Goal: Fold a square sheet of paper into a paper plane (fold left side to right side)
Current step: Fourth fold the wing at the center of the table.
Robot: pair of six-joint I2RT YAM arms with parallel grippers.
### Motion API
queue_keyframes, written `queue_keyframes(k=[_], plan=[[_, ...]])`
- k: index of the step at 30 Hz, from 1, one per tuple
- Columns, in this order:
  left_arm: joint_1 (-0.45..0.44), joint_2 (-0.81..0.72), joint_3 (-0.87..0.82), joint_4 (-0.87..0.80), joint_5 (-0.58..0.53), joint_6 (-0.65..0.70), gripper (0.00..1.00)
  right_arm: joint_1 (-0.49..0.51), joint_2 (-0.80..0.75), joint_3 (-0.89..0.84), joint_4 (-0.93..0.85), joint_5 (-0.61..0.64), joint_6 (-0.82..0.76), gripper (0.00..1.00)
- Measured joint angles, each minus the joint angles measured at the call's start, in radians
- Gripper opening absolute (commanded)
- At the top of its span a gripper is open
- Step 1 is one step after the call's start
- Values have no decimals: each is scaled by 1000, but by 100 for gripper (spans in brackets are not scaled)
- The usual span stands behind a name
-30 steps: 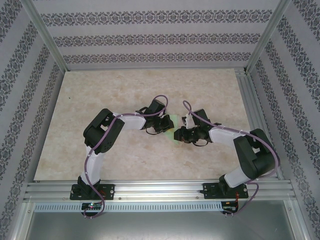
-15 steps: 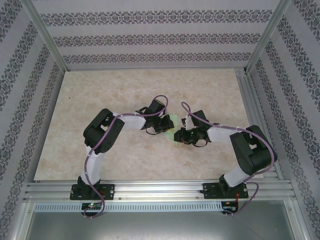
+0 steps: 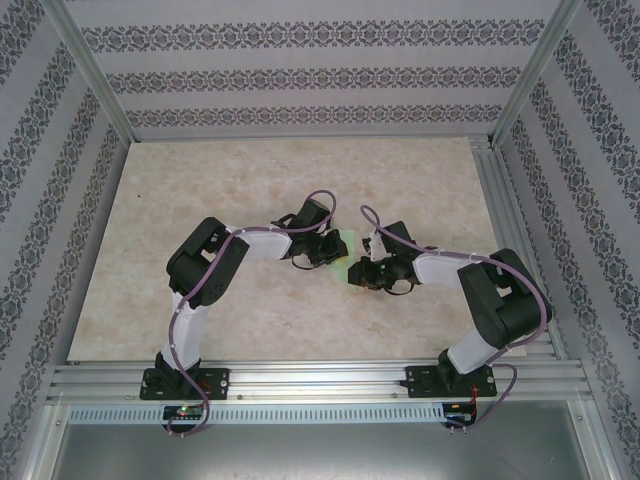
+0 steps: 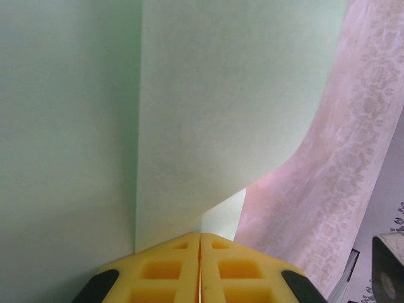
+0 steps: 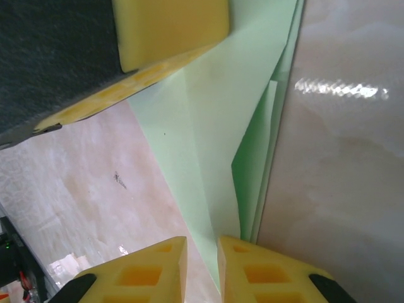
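Note:
The pale green sheet of paper (image 5: 208, 126) lies flat on the table as a narrow wedge of several folded layers. A sliver of the paper (image 3: 346, 266) shows between the two grippers in the top view. My left gripper (image 4: 200, 235) is shut, its yellow tips set against the paper (image 4: 221, 113) where one layer overlaps another; I cannot tell whether any paper is pinched. Its finger (image 5: 170, 28) lies over the wide end of the wedge. My right gripper (image 5: 202, 240) stands open by a narrow gap, straddling the wedge's thin end, with its right fingertip over the layered edge.
Both arms reach inward and meet at the middle of the marbled table (image 3: 250, 170). Patterned walls and aluminium frame rails (image 3: 505, 250) enclose the table on three sides. Bare tabletop (image 5: 347, 158) lies right of the paper's long edge.
The right arm has slid a little to the left, closer to the left gripper, and its elbow has shifted left. The left arm has stayed still.

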Motion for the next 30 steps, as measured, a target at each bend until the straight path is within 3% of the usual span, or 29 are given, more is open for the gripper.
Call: queue_keyframes(k=[11, 30], plan=[[0, 0, 0, 0, 0, 0, 10, 12, 12, 0, -7, 29, -21, 14], [0, 3, 0, -2, 23, 0, 10, 47, -53, -46, -30, 78, -26, 13]])
